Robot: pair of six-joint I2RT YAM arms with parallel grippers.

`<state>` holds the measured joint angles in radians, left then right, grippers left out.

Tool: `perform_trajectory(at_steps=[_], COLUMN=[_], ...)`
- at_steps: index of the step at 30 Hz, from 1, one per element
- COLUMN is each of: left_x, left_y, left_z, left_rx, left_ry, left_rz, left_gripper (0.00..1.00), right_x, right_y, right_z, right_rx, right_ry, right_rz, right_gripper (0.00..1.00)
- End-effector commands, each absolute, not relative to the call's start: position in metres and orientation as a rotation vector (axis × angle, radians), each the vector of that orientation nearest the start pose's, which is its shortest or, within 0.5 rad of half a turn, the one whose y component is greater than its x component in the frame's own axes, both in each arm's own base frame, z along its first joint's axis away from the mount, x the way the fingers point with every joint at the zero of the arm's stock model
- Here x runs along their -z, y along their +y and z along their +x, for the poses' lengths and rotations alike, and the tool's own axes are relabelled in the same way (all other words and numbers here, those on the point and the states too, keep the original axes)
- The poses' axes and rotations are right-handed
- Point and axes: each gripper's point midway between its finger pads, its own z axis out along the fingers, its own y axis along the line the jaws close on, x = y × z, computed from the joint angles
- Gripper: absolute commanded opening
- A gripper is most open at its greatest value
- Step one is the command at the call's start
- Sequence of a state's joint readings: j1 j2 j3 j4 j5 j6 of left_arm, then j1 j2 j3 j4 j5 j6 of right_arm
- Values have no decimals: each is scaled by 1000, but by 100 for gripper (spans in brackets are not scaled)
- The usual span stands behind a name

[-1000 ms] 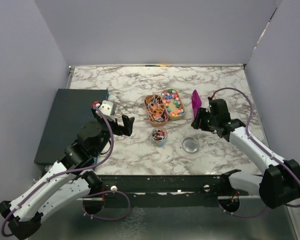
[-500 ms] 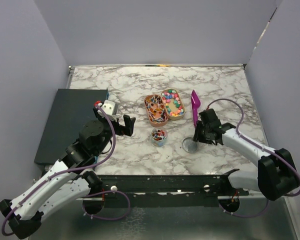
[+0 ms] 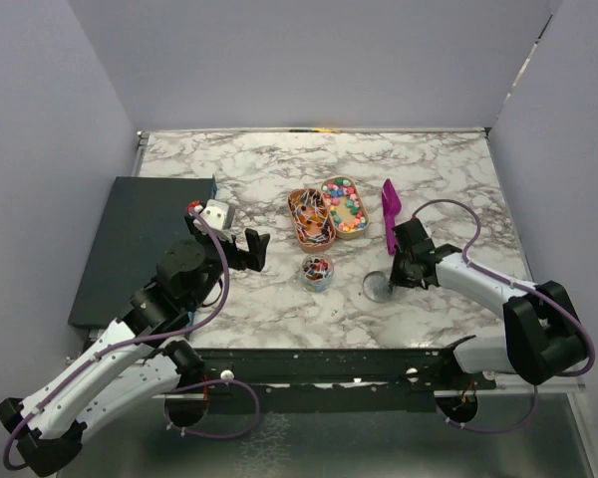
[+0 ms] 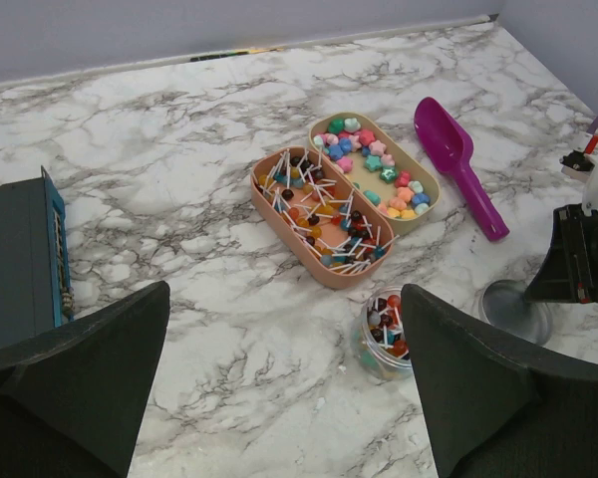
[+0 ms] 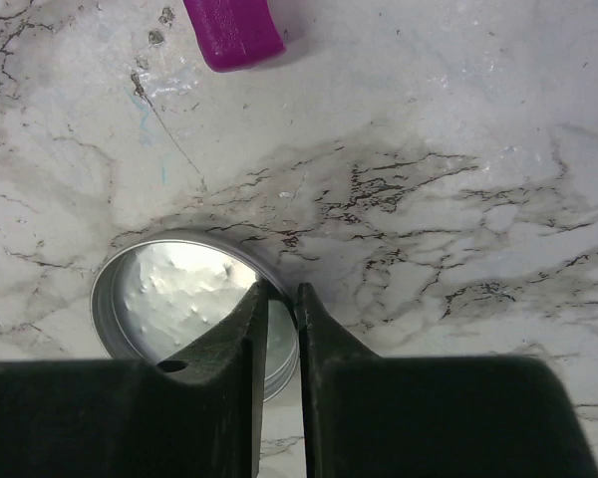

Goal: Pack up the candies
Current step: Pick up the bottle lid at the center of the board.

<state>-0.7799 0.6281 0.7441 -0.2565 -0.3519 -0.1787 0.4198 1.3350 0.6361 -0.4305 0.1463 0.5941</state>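
The candies point(image 3: 344, 204) point(image 4: 374, 164) lie in a tan oval tray, next to a second tray of lollipops point(image 3: 311, 217). A purple scoop point(image 3: 390, 214) point(image 4: 458, 164) point(image 5: 234, 30) rests on the marble just right of the trays. A small clear jar point(image 3: 317, 270) point(image 4: 384, 334) holding sweets stands in front of them. My right gripper point(image 3: 394, 274) point(image 5: 281, 297) is down at a round silver lid point(image 3: 378, 288) point(image 5: 174, 289), one finger inside its rim and one outside, pinched on the rim. My left gripper point(image 3: 249, 249) point(image 4: 284, 299) hovers wide open left of the jar, holding nothing.
A dark flat box point(image 3: 140, 239) point(image 4: 15, 259) lies at the left edge of the marble table point(image 3: 279, 159). Grey walls close in the back and both sides.
My right arm dropped from beside the scoop toward the lid and its jaws closed on the lid's rim. The left arm stayed still.
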Motion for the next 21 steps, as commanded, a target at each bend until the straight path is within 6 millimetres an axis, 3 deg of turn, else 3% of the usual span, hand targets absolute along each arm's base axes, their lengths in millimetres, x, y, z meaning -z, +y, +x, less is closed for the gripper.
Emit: perform_trajectory(at_steps=[1, 3, 8, 14, 21], left_x=[-284, -283, -284, -279, -275], left_y=[-156, -156, -157, -169, -190], left_z=[232, 232, 231, 228, 223], left_rx=[422, 423, 436, 494, 598], left_ry=[1691, 1692, 1690, 1713, 1742], left_rz=[264, 265, 264, 289, 334], left_gripper=[99, 99, 99, 99, 99], right_x=[-8, -9, -24, -59, -107], right_y=[97, 99, 108, 125, 160], right_z=[236, 236, 240, 249, 254], right_rx=[-63, -76, -136, -258, -365], right_ry=[2673, 2673, 2640, 2562, 2456], right_rz=[291, 286, 243, 142, -74], right_gripper=[11, 2, 1, 1, 1])
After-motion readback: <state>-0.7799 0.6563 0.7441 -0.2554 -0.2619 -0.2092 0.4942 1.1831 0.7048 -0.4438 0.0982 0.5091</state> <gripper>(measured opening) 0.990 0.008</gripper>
